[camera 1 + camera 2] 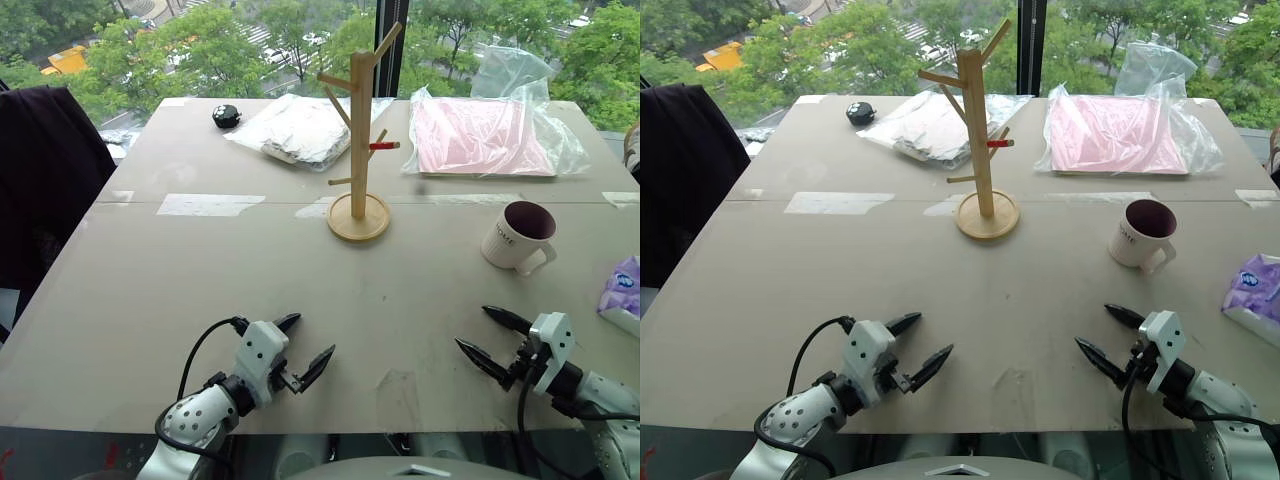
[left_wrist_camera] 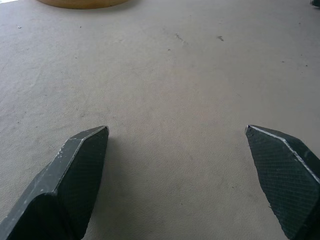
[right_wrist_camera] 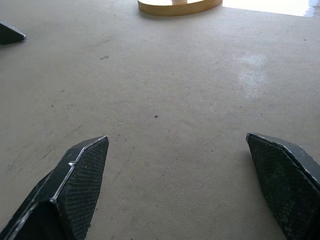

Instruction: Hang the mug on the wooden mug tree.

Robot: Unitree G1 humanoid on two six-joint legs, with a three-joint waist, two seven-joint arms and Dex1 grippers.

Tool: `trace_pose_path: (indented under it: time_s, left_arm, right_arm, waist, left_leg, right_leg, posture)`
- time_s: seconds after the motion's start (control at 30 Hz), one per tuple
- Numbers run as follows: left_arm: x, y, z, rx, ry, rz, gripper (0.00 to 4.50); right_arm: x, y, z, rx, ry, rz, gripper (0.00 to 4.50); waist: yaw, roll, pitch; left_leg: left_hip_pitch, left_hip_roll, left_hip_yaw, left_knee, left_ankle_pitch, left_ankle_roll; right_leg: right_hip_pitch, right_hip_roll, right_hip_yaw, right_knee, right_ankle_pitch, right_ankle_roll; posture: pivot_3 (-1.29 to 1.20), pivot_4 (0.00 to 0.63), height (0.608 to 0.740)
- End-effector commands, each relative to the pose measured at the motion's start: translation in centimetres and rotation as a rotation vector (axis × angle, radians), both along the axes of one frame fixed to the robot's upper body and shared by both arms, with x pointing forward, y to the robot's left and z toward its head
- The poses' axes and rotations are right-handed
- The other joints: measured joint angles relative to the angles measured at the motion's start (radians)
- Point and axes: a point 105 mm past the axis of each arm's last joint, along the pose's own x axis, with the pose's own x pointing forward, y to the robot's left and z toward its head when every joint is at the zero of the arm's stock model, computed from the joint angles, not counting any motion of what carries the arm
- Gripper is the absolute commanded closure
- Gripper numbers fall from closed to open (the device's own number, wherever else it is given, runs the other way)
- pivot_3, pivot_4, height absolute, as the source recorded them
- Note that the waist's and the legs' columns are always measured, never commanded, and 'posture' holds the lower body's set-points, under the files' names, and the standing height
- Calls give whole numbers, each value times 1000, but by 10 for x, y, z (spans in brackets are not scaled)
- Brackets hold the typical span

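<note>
Nearest me, my left gripper [image 1: 306, 349] hangs low over the near edge of the table [image 1: 200, 290], fingers spread and empty. My right gripper [image 1: 492, 336] sits at the same depth on the other side, fingers parted wide, nothing between them.

Further out on the right stands the mug [image 1: 519, 237], upright on the table, its handle turned toward the near right. It is closer to my right gripper than to the left, but still well apart from it.

I judge the mug rigid, smooth and fairly weighty, so it could slip in hard fingers and would chip if dropped. I'd pinch the wall at the rim opposite the handle, leaving the loop free for a peg.

Beyond, near the table's middle, the mug tree [image 1: 359, 140] stands upright, its red-tipped peg [image 1: 384, 146] pointing right. Bagged items lie behind it.
</note>
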Motion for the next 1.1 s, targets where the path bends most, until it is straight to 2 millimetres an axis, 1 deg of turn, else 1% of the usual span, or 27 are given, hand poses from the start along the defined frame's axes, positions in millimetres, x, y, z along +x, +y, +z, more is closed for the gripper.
trace_pose_path:
  time_s: [0.03, 0.13, 0.43, 0.83, 0.9, 1.0, 1.07, 1.1]
  left_arm:
    - [-7, 0, -14, -9, 62, 2, 0]
    - [-5, 0, -12, -42, 51, 1, 0]
    - [-2, -2, -9, -53, 38, -28, 0]
    - [-2, -5, -7, -53, 40, -57, 0]
    - [0, -7, -4, -50, 29, -76, 0]
    - [5, -15, 6, -44, 3, -130, 0]
    - [7, -22, 10, 25, -18, -228, 0]
    - [12, -25, 17, 34, -38, -262, 0]
  right_arm:
    - [-2, -5, -1, -13, 5, -6, 49]
    - [0, -4, -1, -15, 0, -1, 49]
    - [3, -6, -1, -19, -9, -15, 49]
    - [-1, -6, -1, -15, -16, -45, 49]
    - [0, -7, 1, -8, -26, -71, 49]
    - [2, -12, 5, 11, -39, -139, 49]
    - [4, -21, 6, 14, -44, -229, 49]
    - [4, -27, 7, 14, -50, -276, 49]
  waist:
    - [0, 0, 0]
    - [0, 0, 0]
    - [1, 0, 0]
    - [3, 0, 0]
    - [5, 0, 0]
    - [12, 0, 0]
    - [21, 0, 1]
    - [25, 0, 1]
  left_leg:
    - [0, 0, 0, 0, 0, 0]
    - [0, 0, 0, 0, 0, 0]
    - [0, 0, 0, 0, 0, 0]
    - [0, 0, 0, 0, 0, 0]
    - [0, 0, 0, 0, 0, 0]
    - [0, -1, 0, 0, 0, 0]
    - [0, -1, 0, 1, 0, 0]
    - [0, -1, 0, 1, 0, 0]
  right_leg:
    - [0, 0, 0, 0, 0, 0]
    - [0, 0, 0, 0, 0, 0]
    - [0, 0, 0, 0, 0, 0]
    - [0, 0, 0, 0, 0, 0]
    - [0, 0, 0, 0, 0, 0]
    - [0, 0, 0, 0, 0, 0]
    - [0, 0, -1, 0, 0, 0]
    - [0, 0, -1, 0, 0, 0]
  posture:
    - [0, 150, 740]
    - [0, 150, 740]
    - [0, 150, 740]
    - [0, 150, 740]
    - [0, 150, 740]
    - [0, 150, 740]
    - [0, 150, 740]
    - [0, 150, 740]
